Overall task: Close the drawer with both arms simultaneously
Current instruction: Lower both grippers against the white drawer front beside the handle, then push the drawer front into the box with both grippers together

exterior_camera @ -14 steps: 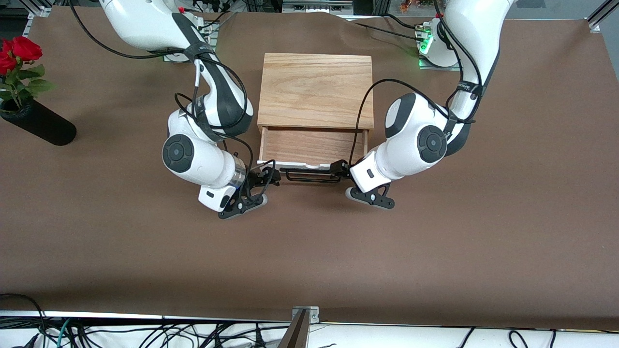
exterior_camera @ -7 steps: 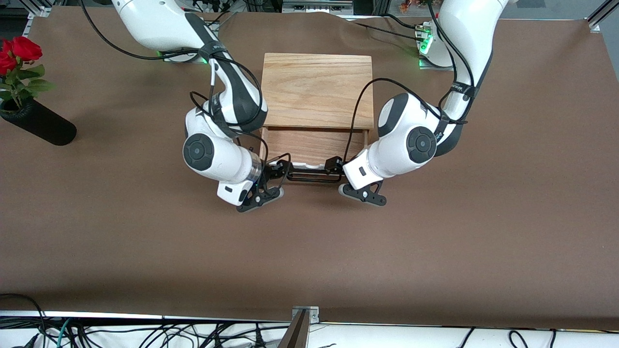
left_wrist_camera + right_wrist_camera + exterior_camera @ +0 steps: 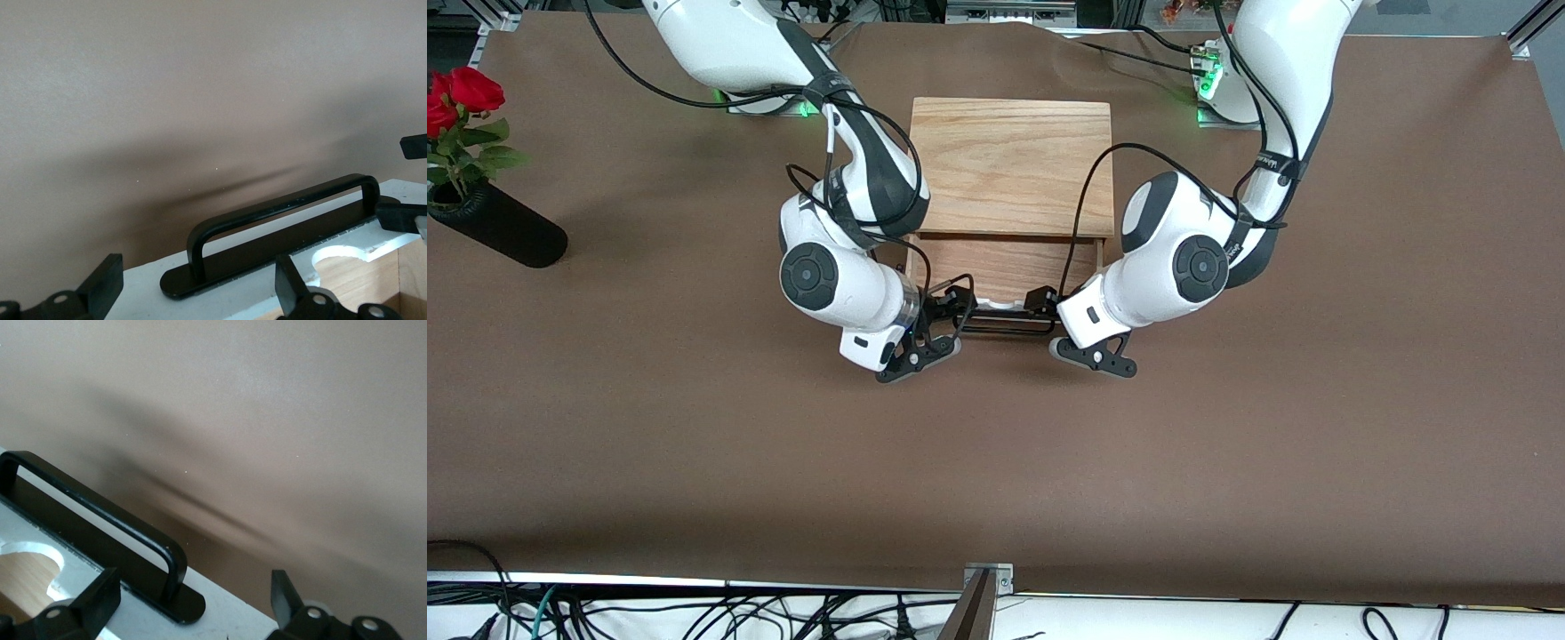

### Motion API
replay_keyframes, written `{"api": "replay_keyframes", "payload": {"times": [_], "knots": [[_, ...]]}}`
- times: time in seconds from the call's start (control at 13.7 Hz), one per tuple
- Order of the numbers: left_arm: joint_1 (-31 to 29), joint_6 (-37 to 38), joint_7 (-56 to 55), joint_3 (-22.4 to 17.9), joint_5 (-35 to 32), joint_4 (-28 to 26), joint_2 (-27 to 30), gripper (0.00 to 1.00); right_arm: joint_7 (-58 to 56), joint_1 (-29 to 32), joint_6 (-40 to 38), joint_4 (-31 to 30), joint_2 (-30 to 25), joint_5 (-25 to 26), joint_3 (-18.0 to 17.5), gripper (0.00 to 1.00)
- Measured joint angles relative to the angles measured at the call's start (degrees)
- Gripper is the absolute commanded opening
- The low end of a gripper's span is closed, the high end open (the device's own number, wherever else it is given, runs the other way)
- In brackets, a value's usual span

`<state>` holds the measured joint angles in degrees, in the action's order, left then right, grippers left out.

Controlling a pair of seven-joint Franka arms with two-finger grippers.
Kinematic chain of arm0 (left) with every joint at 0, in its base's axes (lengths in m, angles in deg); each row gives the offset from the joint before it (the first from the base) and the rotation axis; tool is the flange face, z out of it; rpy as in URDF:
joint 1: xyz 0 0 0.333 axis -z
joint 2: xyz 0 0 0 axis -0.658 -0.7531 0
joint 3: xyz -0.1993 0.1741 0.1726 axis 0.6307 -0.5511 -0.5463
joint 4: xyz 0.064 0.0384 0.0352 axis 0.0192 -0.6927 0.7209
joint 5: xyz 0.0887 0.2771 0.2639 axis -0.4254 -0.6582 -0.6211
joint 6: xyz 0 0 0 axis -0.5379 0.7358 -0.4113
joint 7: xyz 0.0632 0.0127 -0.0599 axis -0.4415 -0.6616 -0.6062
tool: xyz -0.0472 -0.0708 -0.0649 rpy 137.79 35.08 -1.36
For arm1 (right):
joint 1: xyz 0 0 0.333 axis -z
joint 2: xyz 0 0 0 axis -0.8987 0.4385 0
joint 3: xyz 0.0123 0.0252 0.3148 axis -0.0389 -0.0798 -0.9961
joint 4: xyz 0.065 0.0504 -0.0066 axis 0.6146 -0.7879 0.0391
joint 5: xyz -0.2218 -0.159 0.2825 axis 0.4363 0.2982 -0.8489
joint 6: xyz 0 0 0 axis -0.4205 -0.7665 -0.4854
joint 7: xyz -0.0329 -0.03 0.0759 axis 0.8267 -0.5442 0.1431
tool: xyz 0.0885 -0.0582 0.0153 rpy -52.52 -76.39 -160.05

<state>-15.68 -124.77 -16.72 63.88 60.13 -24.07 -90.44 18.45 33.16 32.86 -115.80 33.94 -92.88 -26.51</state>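
Observation:
The light-oak box (image 3: 1009, 164) stands mid-table with the drawer (image 3: 1000, 267) partly pulled out toward the front camera. Its white front panel carries a black bar handle (image 3: 1005, 326). My left gripper (image 3: 1042, 302) is open at the panel's end nearer the left arm; its wrist view shows the gripper (image 3: 197, 290) straddling the white panel (image 3: 140, 293) at the end of the handle (image 3: 280, 207). My right gripper (image 3: 951, 307) is open at the other end; its wrist view shows the gripper (image 3: 192, 597) straddling the panel (image 3: 227, 613) by the handle (image 3: 100, 510).
A black vase with red roses (image 3: 498, 231) lies at the right arm's end of the table. Brown table surface (image 3: 996, 462) spreads from the drawer to the edge nearest the front camera. Loose cables (image 3: 694, 613) hang below that edge.
The right arm has swung in along the front panel toward the handle. The left arm has shifted in slightly. The drawer shows no clear movement.

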Motion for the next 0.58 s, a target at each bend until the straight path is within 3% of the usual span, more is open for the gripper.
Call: {"api": "replay_keyframes", "payload": {"times": [0.58], "knots": [[-0.02, 7.01, -0.18, -0.02, 0.02, 0.89, 0.02, 1.0, 0.28, -0.51, -5.26, 0.1, 0.46, -0.63, -0.19, 1.0]]}}
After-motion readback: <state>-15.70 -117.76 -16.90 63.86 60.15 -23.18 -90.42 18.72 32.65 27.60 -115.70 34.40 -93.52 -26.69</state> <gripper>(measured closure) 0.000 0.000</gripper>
